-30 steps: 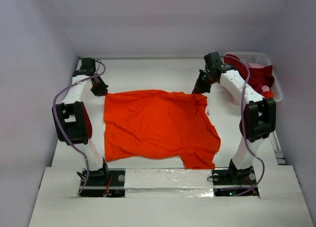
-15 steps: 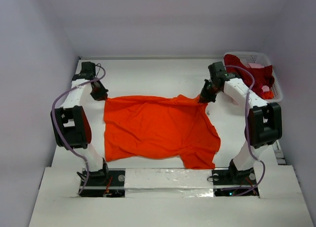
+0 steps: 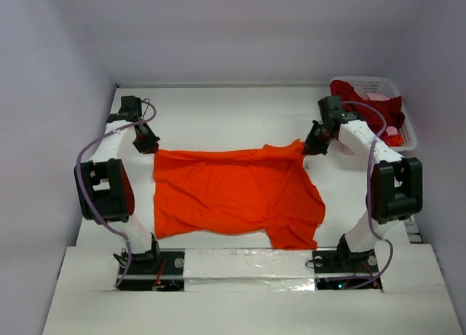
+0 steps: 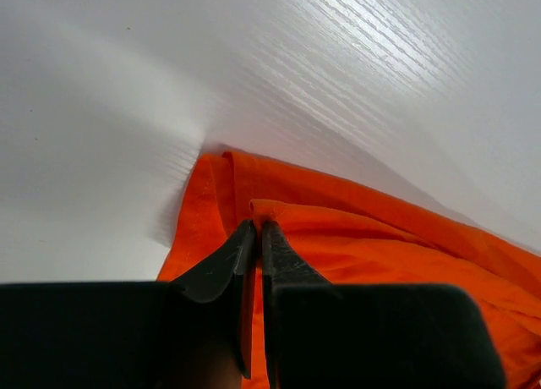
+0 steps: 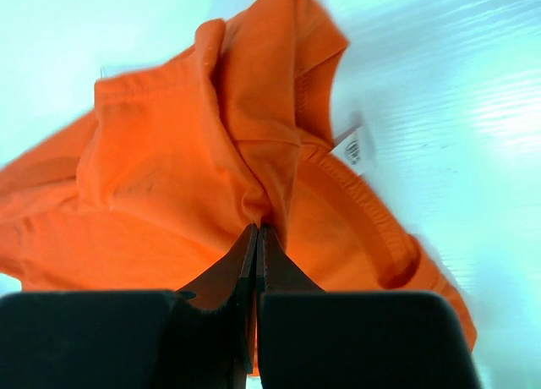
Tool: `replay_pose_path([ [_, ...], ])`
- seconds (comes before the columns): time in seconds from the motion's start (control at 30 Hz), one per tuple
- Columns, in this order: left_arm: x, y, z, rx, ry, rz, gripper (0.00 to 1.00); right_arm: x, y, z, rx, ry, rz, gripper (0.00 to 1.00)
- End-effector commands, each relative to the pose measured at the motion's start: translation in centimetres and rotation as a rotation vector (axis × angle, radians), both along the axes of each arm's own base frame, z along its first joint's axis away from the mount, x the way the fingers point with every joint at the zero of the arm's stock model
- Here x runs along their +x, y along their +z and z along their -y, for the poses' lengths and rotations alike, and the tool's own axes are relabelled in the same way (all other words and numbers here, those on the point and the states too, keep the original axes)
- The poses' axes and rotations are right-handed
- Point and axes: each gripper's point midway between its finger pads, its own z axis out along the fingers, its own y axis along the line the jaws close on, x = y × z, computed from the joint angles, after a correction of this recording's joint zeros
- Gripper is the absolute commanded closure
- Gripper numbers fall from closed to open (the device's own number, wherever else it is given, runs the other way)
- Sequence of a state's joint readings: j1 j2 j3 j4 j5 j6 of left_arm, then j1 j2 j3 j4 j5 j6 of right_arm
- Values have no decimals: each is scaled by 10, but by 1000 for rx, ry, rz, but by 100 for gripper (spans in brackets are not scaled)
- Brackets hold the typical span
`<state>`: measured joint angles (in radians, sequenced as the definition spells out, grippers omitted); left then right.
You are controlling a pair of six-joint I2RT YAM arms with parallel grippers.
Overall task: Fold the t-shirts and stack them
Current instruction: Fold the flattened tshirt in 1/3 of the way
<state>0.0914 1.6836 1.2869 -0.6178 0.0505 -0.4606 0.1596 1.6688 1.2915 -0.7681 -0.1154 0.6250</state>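
A bright orange-red t-shirt (image 3: pixel 233 193) lies spread on the white table. My left gripper (image 3: pixel 151 147) is shut on its far left corner, a fold of orange cloth (image 4: pixel 279 211) pinched between the fingertips. My right gripper (image 3: pixel 312 147) is shut on the far right corner, near the collar and its white label (image 5: pixel 359 148), with bunched cloth (image 5: pixel 254 178) in the jaws. A dark crimson t-shirt (image 3: pixel 378 109) and a bit of pink cloth (image 3: pixel 378 97) lie in the basket at the back right.
The white lattice basket (image 3: pixel 408 131) stands at the far right, just behind the right arm. Grey walls close the table at the back and both sides. The arm bases (image 3: pixel 240 266) sit on the near edge.
Both grippers have moved toward the near edge, dragging the shirt's far edge with them. The right gripper has also shifted right, pulling that corner outward.
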Motion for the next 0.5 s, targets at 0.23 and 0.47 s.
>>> replay_pose_path([
  [0.23, -3, 28, -7, 31, 10, 55, 98, 13, 19, 33, -44, -63, 88, 100],
  [0.47, -13, 24, -10, 38, 18, 48, 97, 2, 12, 35, -48, -64, 79, 100],
])
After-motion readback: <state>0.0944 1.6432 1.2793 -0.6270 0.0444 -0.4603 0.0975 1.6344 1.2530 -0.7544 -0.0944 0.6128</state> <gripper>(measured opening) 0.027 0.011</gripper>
